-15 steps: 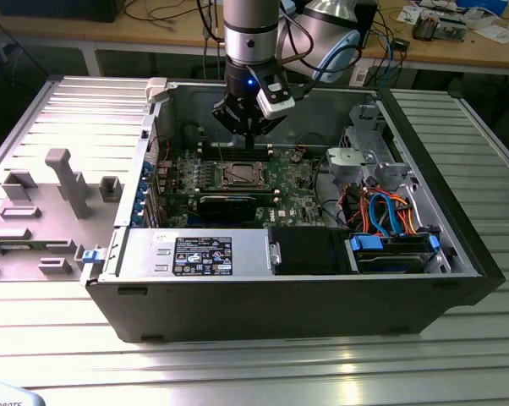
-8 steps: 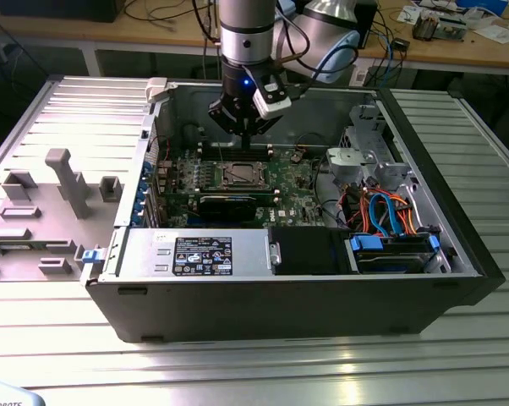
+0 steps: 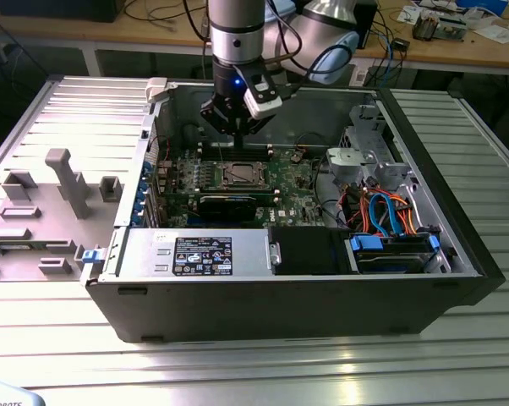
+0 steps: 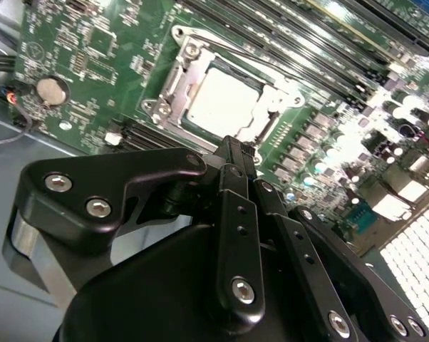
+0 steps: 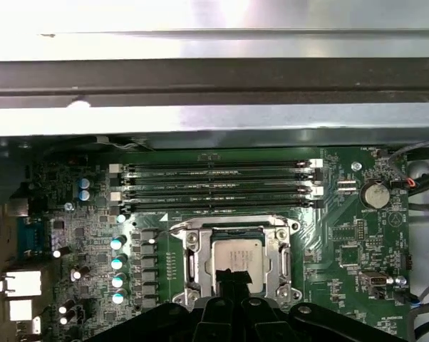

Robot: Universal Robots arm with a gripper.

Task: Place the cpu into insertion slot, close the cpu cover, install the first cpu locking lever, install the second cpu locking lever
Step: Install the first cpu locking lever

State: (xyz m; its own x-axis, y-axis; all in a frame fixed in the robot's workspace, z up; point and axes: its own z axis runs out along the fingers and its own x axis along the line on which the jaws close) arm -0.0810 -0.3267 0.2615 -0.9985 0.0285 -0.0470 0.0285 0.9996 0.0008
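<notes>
On the bench point(image 3: 238, 364) lies an open case point(image 3: 238, 304), with the green board point(image 3: 292, 182) flat on its floor. The gripper point(image 3: 236, 131) hangs over the board's middle, its pincer closed together on nothing, above the slot point(image 5: 188, 246) and apart from it. The cover point(image 5: 282, 255) lies flat over the slot. The cpu point(image 5: 236, 256) sits inside, its silver top showing through the cover's window.
</notes>
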